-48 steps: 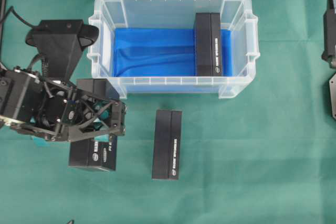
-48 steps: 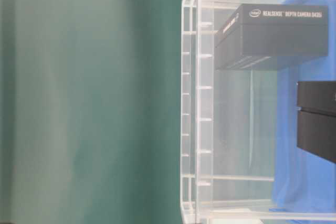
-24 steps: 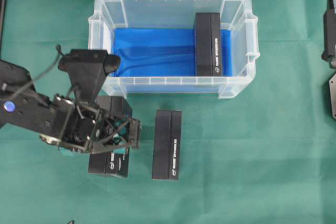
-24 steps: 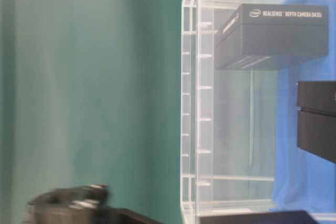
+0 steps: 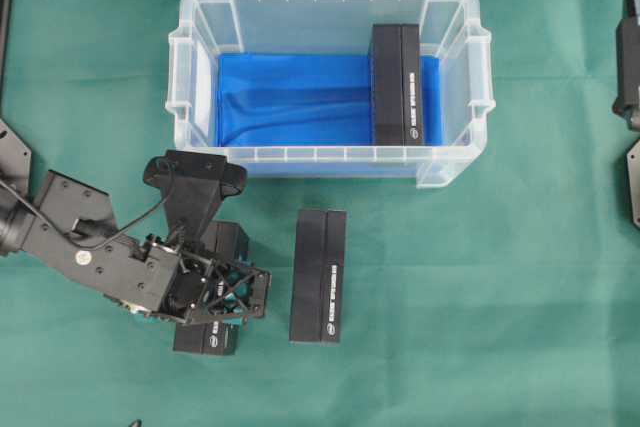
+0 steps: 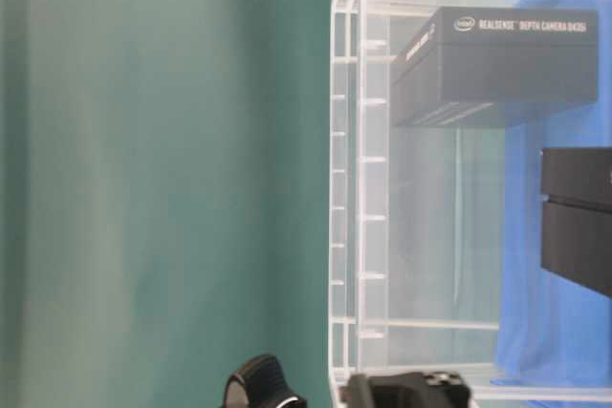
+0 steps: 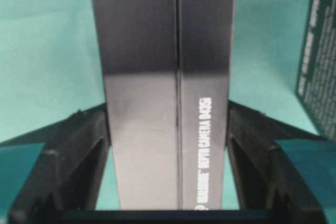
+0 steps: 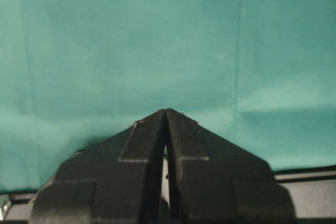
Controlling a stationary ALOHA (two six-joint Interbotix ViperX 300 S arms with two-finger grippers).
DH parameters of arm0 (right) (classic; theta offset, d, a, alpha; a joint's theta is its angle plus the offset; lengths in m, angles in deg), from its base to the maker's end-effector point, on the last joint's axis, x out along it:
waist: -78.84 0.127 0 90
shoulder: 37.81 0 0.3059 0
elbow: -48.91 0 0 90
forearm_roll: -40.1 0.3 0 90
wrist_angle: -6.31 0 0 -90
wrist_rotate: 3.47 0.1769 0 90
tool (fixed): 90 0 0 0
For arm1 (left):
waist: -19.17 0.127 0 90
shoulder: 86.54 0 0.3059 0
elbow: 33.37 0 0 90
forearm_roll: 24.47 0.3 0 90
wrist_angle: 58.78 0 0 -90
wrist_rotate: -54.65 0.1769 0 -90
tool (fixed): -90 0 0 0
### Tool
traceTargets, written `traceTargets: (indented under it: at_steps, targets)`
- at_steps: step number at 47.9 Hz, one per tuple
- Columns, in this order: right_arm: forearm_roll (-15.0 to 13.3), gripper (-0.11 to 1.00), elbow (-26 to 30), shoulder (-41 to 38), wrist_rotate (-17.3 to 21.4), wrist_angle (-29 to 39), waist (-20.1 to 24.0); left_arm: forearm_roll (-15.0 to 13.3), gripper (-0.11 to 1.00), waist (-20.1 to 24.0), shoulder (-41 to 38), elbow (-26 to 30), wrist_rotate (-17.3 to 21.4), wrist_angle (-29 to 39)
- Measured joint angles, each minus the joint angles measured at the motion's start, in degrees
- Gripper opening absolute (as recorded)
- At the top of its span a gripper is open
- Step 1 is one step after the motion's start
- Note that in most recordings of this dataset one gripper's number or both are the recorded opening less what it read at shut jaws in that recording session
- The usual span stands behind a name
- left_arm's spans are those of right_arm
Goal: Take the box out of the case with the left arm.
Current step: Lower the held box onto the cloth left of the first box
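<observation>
- The table (image 5: 480, 277) is covered edge to edge by a green cloth, faintly creased; beyond the cloth's edge a dark rail and a grey surface show.
- At the left, the left arm (image 5: 75, 247) reaches low over the cloth; its pincer (image 5: 215, 292) is clamped on a black box (image 5: 208, 339), and the wrist view shows that box (image 7: 168, 93) pressed between the two black fingers (image 7: 79, 156), white lettering along its face.
- This held box is outside the case, in front of its near wall, on or just above the cloth; which of the two I cannot tell.
- Just to its right, apart from it, a second black box (image 5: 319, 275) lies flat on the cloth.
- Behind them stands the case (image 5: 190, 47), a clear plastic tub with blue lining on its bottom (image 5: 290, 97); a third black box (image 5: 397, 85) lies inside against the right end.
- At the far right edge, parts of the right arm (image 5: 628, 57) show; its pincer (image 8: 166, 116) is closed on nothing over bare green cloth.
</observation>
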Motion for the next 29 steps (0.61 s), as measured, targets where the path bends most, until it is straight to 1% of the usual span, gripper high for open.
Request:
traceTargets:
  at_steps: [13,21,23,25,27,29]
  targets:
    - [0.09,0.03,0.00,0.00,0.00,0.00,0.00,0.00,0.61,0.26,0.53,-1.41,-3.08,-0.26]
    - [0.09,0.03,0.00,0.00,0.00,-0.09,0.00,-0.09,0.61,0.44,0.53,-1.49,-3.52,-0.26]
    - [0.09,0.03,0.00,0.00,-0.09,0.00,0.00,-0.09,0.66,0.53,0.62,-1.41,-3.60,-0.26]
    - [0.09,0.03,0.00,0.00,-0.09,0.00,0.00,0.00,0.79,0.53,0.53,-1.49,-3.52,-0.26]
    - [0.09,0.03,0.00,0.00,0.00,-0.09,0.00,0.00,0.88,0.62,0.53,-1.58,-3.52,-0.18]
    - [0.00,0.03,0.00,-0.09,-0.09,-0.09,0.00,0.00,0.95,0.79,0.53,-1.58,-3.43,-0.09]
